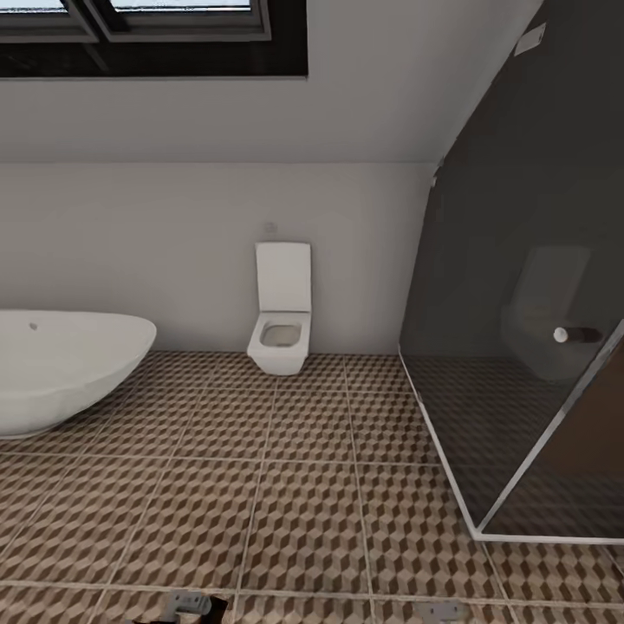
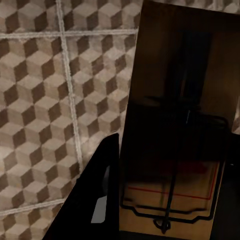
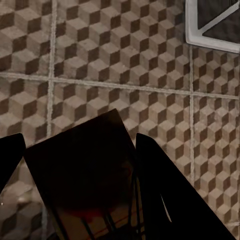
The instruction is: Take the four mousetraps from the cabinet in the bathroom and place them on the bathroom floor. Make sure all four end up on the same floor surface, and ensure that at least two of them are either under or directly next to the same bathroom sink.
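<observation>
left gripper [image 2: 165, 200] pinches a mousetrap [image 2: 175, 125] between its fingers, above the bathroom floor [image 2: 40, 100] | right gripper [image 3: 75, 175] clamps a second mousetrap [image 3: 85, 165] over the tiles, near the shower frame corner [image 3: 212, 25] | ahead i see bathtub [image 1: 61, 364], toilet [image 1: 282, 321], glass shower [image 1: 520, 260]

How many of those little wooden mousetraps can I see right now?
2. One dark brown wooden mousetrap sits in the left pincer, another between the right pincer's black fingers, both above the cube-patterned tiled floor. Others may be out of sight.
</observation>
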`<state>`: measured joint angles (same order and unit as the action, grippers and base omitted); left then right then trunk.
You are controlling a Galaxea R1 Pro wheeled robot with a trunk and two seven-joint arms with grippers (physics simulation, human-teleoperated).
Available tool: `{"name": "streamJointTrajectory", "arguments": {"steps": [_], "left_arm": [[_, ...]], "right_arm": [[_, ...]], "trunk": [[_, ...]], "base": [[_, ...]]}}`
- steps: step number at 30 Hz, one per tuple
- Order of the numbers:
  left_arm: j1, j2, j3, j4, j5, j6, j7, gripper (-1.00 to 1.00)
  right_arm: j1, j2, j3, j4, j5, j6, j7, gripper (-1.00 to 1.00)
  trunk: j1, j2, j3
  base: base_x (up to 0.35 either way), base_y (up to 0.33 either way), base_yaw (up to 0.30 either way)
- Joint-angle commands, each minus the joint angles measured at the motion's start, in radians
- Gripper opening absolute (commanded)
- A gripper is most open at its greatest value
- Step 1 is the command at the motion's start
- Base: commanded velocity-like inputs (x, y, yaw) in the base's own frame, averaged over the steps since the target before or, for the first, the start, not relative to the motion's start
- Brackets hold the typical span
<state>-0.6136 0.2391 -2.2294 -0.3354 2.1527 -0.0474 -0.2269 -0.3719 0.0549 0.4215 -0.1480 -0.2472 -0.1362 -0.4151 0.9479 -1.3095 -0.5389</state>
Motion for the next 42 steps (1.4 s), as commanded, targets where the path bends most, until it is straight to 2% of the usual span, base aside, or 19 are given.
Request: {"name": "streamJointTrajectory", "arguments": {"steps": [1,22,42], "left_arm": [[-0.002,0.0,-0.009,-0.002,0.01,-0.005,-0.006,-1.0],[-0.002,-0.004,-0.01,-0.002,0.009,-0.005,-0.006,-1.0],[-0.002,-0.006,-0.01,-0.001,0.009,-0.005,-0.006,-1.0]], "right_arm": [[-0.001,0.0,0.008,0.002,-0.012,-0.007,0.006,-1.0],[-0.001,-0.001,0.008,0.003,-0.012,-0.008,0.013,-1.0],[-0.001,-0.001,0.008,0.002,-0.012,-0.008,0.013,-1.0]], "trunk": [[0.0,-0.001,-0.001],[0.0,-0.001,-0.001],[0.0,-0.001,-0.001]], "base": [[0.251,0.213,0.0],[0.261,0.179,0.0],[0.329,0.034,0.0]]}}
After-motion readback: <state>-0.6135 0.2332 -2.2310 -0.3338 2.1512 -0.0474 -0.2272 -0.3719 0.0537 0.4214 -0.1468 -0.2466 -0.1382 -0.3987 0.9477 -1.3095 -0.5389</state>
